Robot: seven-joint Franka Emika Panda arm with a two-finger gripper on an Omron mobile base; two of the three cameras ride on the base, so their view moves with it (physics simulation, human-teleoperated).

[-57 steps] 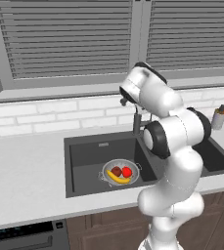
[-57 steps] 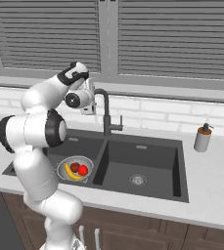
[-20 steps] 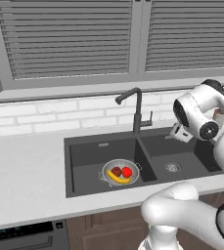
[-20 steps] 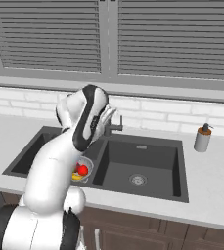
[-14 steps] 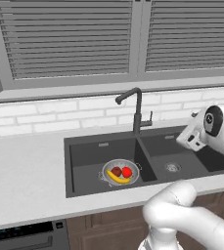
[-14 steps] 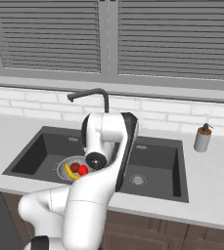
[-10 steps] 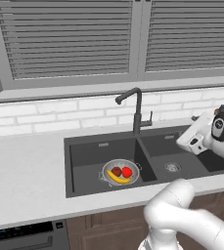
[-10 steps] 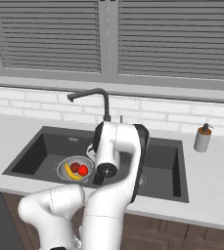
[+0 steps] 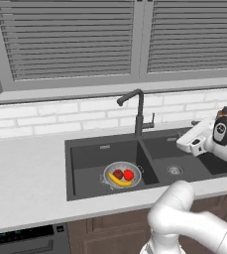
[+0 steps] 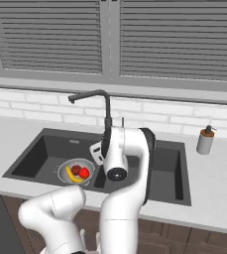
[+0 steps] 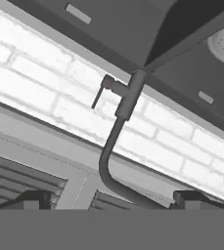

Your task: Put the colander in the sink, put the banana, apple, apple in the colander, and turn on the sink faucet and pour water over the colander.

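Note:
The silver colander (image 9: 121, 175) sits in the left basin of the dark sink (image 9: 85, 154). In it lie the banana (image 9: 118, 181), a bright red apple (image 9: 129, 174) and a darker apple (image 9: 117, 174). The black sink faucet (image 9: 139, 113) stands behind the divider, its spout reaching left over the colander's basin. No water runs from it. My gripper (image 9: 184, 143) hovers over the right basin, right of the faucet and apart from it. In the hand view my gripper (image 11: 111, 200) is open, facing the faucet (image 11: 124, 105) and its lever (image 11: 98, 97), with nothing between the fingertips (image 11: 33, 199).
A soap pump bottle (image 10: 204, 140) stands on the counter right of the sink. White brick wall and window blinds run behind the faucet. My own arm (image 10: 122, 168) hides the sink's middle in the right base view. A dishwasher panel (image 9: 21, 238) sits lower left.
My arm has swung away from the faucet, to the right and lower, over the right basin. The gripper has stayed open. The colander and fruit have not moved.

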